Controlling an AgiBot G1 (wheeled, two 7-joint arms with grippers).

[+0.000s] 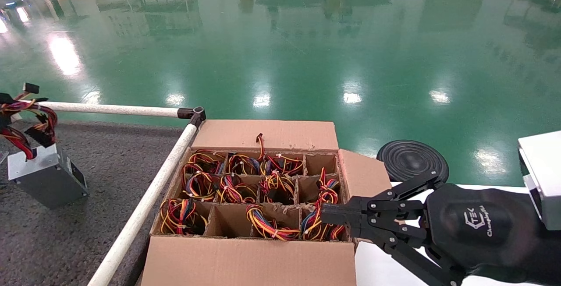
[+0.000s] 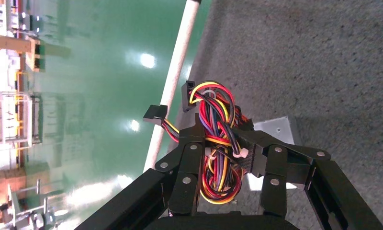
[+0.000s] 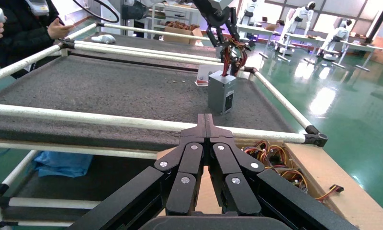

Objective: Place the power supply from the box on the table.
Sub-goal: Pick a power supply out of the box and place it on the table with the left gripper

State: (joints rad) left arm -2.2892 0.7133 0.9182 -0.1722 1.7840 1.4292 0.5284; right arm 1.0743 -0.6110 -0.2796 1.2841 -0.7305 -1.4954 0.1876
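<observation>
The power supply (image 1: 46, 176), a small grey metal case, stands tilted on the dark grey table (image 1: 109, 154) at the far left. Its red, yellow and black wire bundle (image 1: 26, 124) rises from it. My left gripper (image 2: 219, 129) is shut on that bundle above the case (image 2: 275, 129). The right wrist view shows the case (image 3: 221, 91) upright on the table's (image 3: 108, 86) far side. The brown box (image 1: 263, 135) sits beside the table. My right gripper (image 1: 324, 216) hovers over the box's near right corner, shut (image 3: 205, 117) with nothing in it.
A white tube rail (image 1: 144, 198) runs between table and box. Several wire-bundled units (image 1: 232, 185) fill the divider cells; two cells (image 1: 322, 163) (image 1: 228, 222) look empty. A black round disc (image 1: 412, 159) and a white surface (image 1: 377, 268) lie right of the box. A person (image 3: 17, 24) stands beyond the table.
</observation>
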